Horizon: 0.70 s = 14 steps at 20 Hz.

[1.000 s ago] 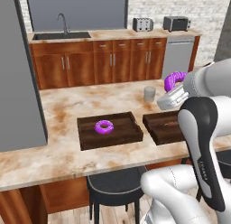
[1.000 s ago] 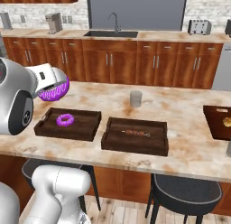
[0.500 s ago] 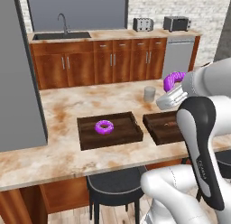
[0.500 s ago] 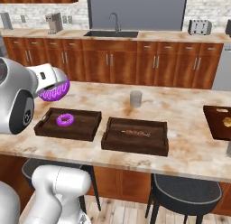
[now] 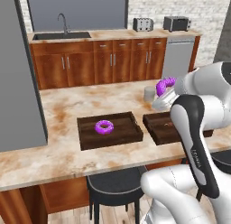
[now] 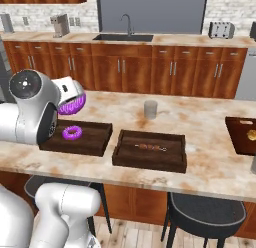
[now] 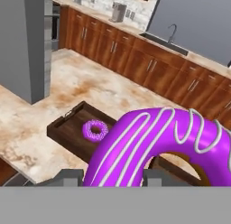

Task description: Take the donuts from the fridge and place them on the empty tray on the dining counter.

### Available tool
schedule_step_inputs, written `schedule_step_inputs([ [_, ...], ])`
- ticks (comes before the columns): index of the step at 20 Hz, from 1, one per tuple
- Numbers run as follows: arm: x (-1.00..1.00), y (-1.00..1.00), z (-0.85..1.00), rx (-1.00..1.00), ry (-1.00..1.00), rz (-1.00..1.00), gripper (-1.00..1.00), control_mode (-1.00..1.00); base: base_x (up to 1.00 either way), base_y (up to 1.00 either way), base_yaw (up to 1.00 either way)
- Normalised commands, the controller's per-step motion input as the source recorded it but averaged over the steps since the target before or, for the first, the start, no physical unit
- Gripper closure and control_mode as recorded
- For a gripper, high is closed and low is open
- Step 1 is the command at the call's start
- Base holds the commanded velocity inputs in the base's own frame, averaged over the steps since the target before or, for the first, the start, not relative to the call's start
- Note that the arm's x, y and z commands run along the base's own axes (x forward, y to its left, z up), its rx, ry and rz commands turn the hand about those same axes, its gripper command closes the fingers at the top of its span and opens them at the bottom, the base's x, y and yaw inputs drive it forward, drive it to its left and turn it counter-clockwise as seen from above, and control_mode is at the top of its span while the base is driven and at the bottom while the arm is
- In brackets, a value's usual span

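One donut [image 5: 104,127] lies in the empty tray [image 5: 109,130]; pincer [image 7: 113,175] clenched on second donut [image 7: 158,144], which risks landing on the neighbouring tray [image 6: 150,150].

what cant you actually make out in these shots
- Gripper fingertips: in the left base view the robot's own arm hides them.
- Second tray: in the left base view its right part is behind the arm.
- Food on the second tray: too small in the left base view to identify.
- Third tray: cut off by the right edge of the right base view.
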Motion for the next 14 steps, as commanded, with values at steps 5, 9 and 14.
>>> schedule_step_inputs([
  [5, 0.28, 0.0, -0.29, 0.0, 0.26, 0.04, 1.0, -1.0, 0.0, 0.0, 0.0],
  [9, 0.01, 0.13, -0.31, -0.09, 0.36, 0.0, 1.0, -1.0, 0.0, 0.0, 0.0],
  [14, 0.0, 0.24, -0.34, -0.05, 0.3, 0.0, 1.0, -1.0, 0.0, 0.0, 0.0],
])
